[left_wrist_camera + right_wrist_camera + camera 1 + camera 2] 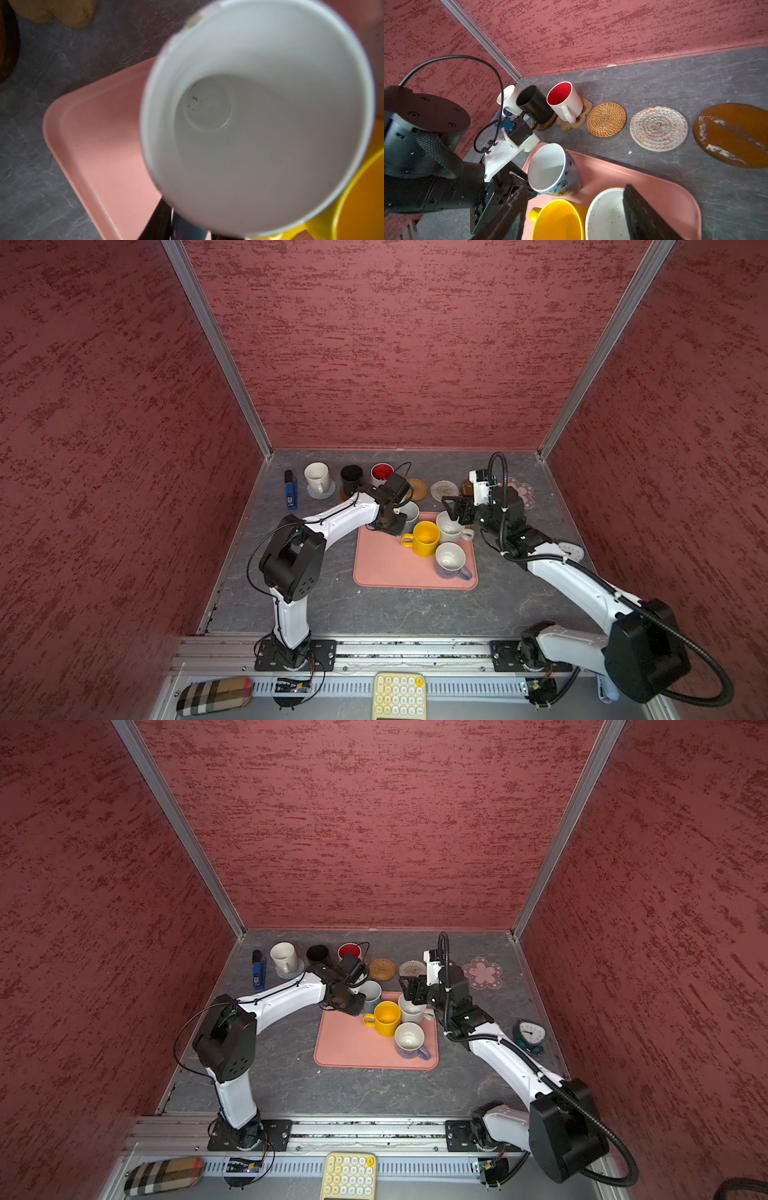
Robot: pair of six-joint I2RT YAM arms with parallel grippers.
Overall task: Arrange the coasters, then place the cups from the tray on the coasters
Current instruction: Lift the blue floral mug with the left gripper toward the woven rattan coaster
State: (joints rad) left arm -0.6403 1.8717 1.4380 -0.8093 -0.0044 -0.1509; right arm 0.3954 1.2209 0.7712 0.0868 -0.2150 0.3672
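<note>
My left gripper (187, 226) is closing on the handle of the blue cup (554, 168), which leans over the far left corner of the pink tray (386, 564). On the tray stand the yellow cup (424, 537), a white cup (451, 526) and the lavender cup (451, 562). My right gripper (575, 218) hangs open over the yellow and white cups. Along the back, a white cup (316, 477), the black cup (351, 479) and the red-inside cup (381, 473) stand on coasters. The wicker (417, 488), beige woven (444, 490), brown (733, 135) and pink flower (482, 972) coasters lie bare.
A blue lighter (291, 491) lies at the back left. A small clock (530, 1036) stands by the right wall. A yellow keypad (399, 695) and a plaid case (214, 695) lie in front of the arm rail. Red walls close three sides.
</note>
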